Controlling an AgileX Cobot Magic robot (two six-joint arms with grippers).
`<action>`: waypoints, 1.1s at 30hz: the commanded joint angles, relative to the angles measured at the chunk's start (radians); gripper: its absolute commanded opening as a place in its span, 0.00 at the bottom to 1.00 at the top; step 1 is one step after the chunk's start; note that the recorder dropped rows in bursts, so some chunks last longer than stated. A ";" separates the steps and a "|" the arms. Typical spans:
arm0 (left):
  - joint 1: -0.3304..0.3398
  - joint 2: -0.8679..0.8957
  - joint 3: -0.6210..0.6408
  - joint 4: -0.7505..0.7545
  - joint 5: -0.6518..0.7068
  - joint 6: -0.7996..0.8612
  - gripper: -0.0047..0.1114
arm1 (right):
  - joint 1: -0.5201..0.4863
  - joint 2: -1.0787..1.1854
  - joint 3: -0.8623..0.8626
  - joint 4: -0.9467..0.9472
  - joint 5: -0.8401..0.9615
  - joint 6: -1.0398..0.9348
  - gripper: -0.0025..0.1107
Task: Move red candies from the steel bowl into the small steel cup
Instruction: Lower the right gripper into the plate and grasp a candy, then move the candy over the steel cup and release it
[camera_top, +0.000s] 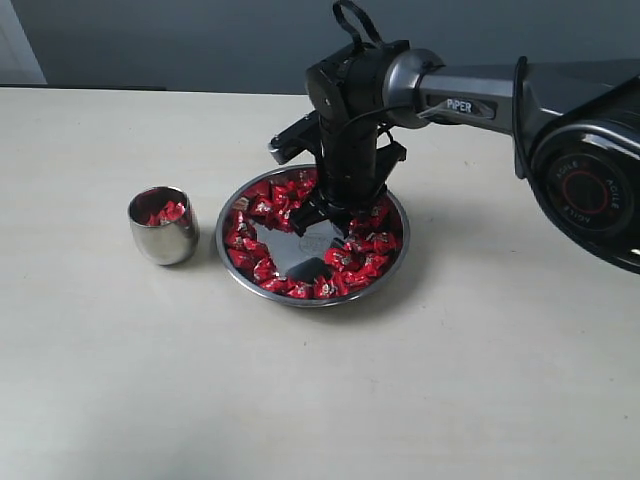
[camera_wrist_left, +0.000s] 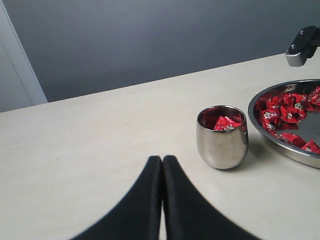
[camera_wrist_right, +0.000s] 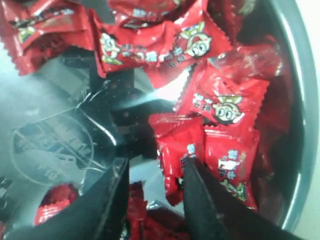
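Beige table, grey wall. Most red candies in steel bowl; right gripper inside bowl, jaws apart astride one. Beside bowl, small steel cup holding few. Away from bowl, left gripper clenched, empty.

1. "PIPER" stands in white capitals on the grey link of the right arm.
2. Small pale lettering circles the red ring on the black joint housing. It looks like "AGILE", written twice, but is barely legible.
3. The red candies carry white characters beside a cartoon figure, too blurred to read.
4. The bottom of the steel bowl bears a round stamp whose lettering is illegible.
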 joint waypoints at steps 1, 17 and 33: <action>0.000 -0.005 0.004 -0.003 -0.010 -0.003 0.04 | -0.008 0.022 0.005 -0.019 0.004 0.001 0.21; 0.000 -0.005 0.004 -0.003 -0.010 -0.003 0.04 | 0.015 -0.023 0.005 0.134 -0.089 -0.023 0.02; 0.000 -0.005 0.004 -0.003 -0.010 -0.003 0.04 | 0.076 -0.161 0.005 0.732 -0.282 -0.383 0.02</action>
